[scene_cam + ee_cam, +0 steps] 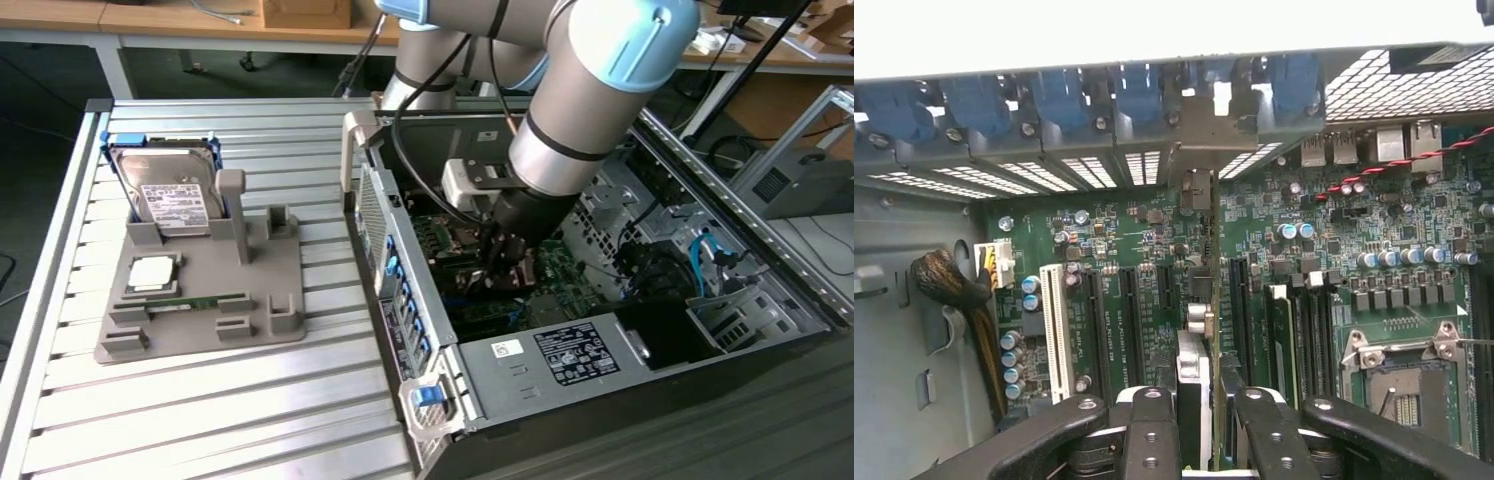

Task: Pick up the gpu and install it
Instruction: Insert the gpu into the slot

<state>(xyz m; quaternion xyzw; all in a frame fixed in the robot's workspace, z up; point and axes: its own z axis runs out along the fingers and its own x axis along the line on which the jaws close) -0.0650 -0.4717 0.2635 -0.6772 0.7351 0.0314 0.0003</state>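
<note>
My gripper is down inside the open computer case, low over the green motherboard. In the wrist view the gpu shows edge-on as a thin card between my two black fingers, which are shut on it. The card runs from my gripper toward the case's rear wall, standing over a black expansion slot. Its silver end bracket lies against the rear slot openings, under the blue clips. Whether the card's edge is fully down in the slot cannot be told.
A grey fixture plate on the slatted table at the exterior view's left holds a silver hard drive, a square processor and a green memory stick. Inside the case are an empty processor socket, memory slots, cable bundles and the power supply.
</note>
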